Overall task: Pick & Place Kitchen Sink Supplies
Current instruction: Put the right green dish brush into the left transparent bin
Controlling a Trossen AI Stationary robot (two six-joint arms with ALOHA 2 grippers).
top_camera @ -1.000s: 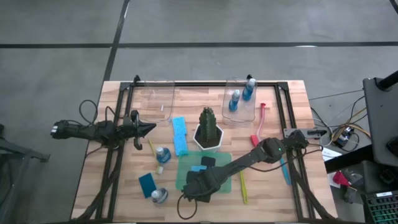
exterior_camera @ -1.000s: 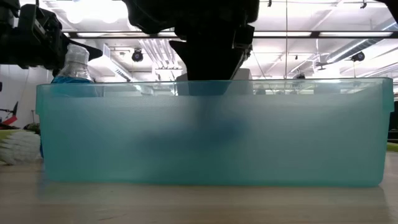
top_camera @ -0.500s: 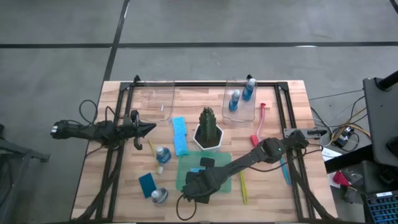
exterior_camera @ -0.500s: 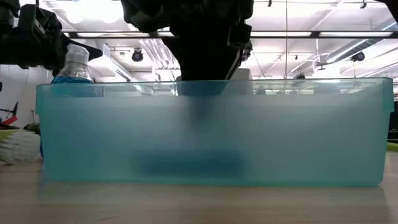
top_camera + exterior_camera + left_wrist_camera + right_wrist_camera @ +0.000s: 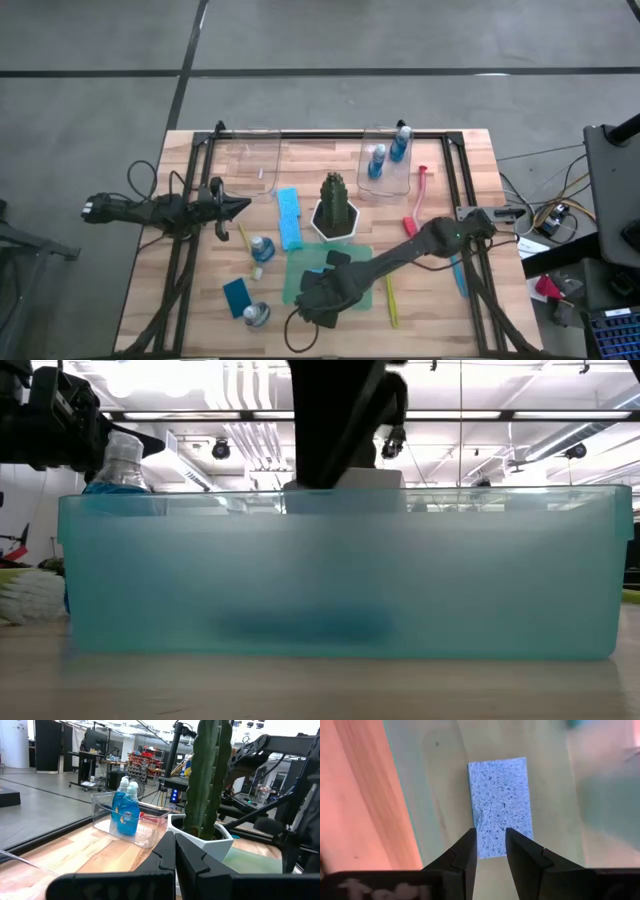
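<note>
Looked straight down from high above on the whole counter [image 5: 200, 300], with the potted plant [image 5: 335, 207] near the middle. Sat at counter height, pressed close against the green tray [image 5: 340, 570] just in front of the plant, facing level into the room. Faced forward from the left wrist across the counter toward the plant [image 5: 207, 775] and the bottles [image 5: 126, 807] behind it. Peered from the right wrist, very near, down into the tray onto a blue sponge [image 5: 501, 802], also seen low as a blur.
</note>
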